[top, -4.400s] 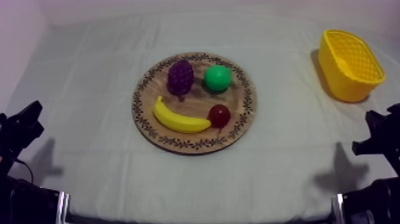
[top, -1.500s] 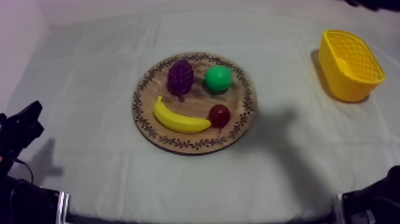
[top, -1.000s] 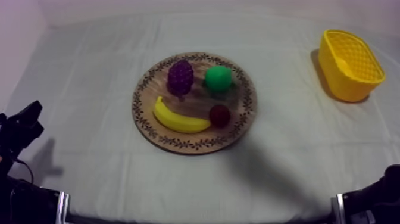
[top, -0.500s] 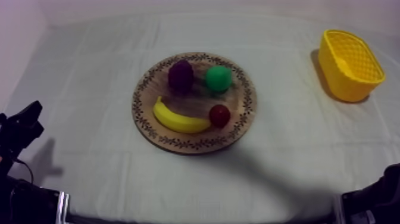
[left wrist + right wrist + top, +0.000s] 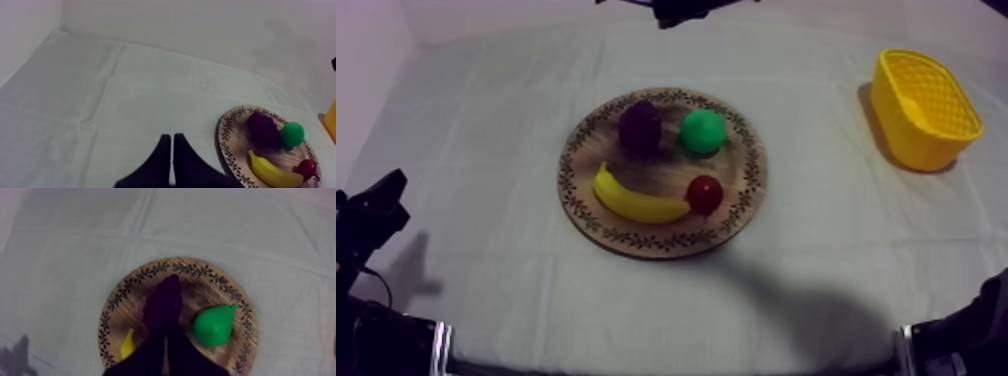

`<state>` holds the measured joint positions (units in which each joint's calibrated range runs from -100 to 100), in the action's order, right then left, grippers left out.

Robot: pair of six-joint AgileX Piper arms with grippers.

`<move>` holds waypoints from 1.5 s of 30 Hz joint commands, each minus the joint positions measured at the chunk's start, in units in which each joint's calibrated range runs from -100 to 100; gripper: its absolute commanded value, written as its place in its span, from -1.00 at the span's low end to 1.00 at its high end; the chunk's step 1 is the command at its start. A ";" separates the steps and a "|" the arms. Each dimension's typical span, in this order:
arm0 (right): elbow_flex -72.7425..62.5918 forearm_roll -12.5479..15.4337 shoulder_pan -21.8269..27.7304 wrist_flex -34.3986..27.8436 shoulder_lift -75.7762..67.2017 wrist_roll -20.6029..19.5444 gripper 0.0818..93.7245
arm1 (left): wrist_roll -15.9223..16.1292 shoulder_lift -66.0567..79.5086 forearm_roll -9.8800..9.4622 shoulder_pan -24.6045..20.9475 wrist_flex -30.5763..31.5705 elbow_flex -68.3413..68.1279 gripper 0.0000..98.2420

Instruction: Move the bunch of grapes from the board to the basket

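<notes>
The purple bunch of grapes lies at the back left of the round wooden board, beside a green pear. The yellow basket stands at the far right. My right arm reaches in at the back edge, above the board. In the right wrist view my right gripper is shut on nothing, its narrow wedge high over the grapes on the board. My left gripper is shut too, resting low at the left, far from the board.
A banana and a small red fruit lie on the board's front half. Grey-white cloth stretches between the board and the basket. A dark shadow falls on the cloth in front of the board.
My right arm has left its rest at the lower right; its shadow swept left across the cloth, and the arm now shows at the back edge. The left arm and the fruit have not moved.
</notes>
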<state>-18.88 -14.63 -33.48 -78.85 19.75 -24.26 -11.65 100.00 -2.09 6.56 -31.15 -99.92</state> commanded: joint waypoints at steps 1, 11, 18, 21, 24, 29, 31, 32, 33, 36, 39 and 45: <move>-0.48 0.05 -0.01 -0.77 0.72 -0.24 -0.97 | 0.00 0.00 0.01 -0.01 0.03 0.04 -1.00; -1.62 2.04 0.74 -1.13 2.47 -1.59 -0.41 | 0.00 0.00 0.01 -0.01 0.03 0.04 -1.00; -0.45 3.06 0.60 1.69 3.17 -2.02 0.12 | 0.00 0.00 0.01 -0.01 0.03 0.04 -1.00; 0.23 3.46 0.57 2.86 3.47 -1.89 0.24 | 0.00 0.00 0.01 -0.01 0.03 0.04 -1.00; 0.51 3.58 0.56 3.64 4.06 -1.78 0.30 | 0.00 0.00 0.01 -0.01 0.03 0.04 -1.00; 0.40 3.66 0.58 5.23 5.97 -1.45 0.32 | 0.00 0.00 0.01 -0.01 0.03 0.04 -1.00; 0.42 3.73 0.61 6.07 7.01 -1.22 0.32 | 0.00 0.00 0.01 -0.01 0.03 0.04 -1.00; 0.43 3.80 0.62 6.52 7.59 -1.02 0.32 | 0.00 0.00 0.01 -0.01 0.03 0.04 -1.00; 0.45 3.81 0.60 6.92 8.20 -0.89 0.32 | 0.00 0.00 0.01 -0.01 0.03 0.04 -1.00; 0.47 3.84 0.53 8.28 10.15 -0.48 0.32 | 0.00 0.00 0.01 -0.01 0.03 0.04 -1.00; 0.19 3.77 0.52 9.73 12.47 -0.20 0.33 | 0.00 0.00 0.01 -0.01 0.03 0.04 -1.00; -2.47 3.92 0.79 12.13 18.30 0.85 0.33 | 0.00 0.00 0.01 -0.01 0.03 0.04 -1.00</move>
<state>-20.65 -10.80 -32.75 -66.72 36.49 -23.64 -11.65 100.00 -2.09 6.56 -31.15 -99.92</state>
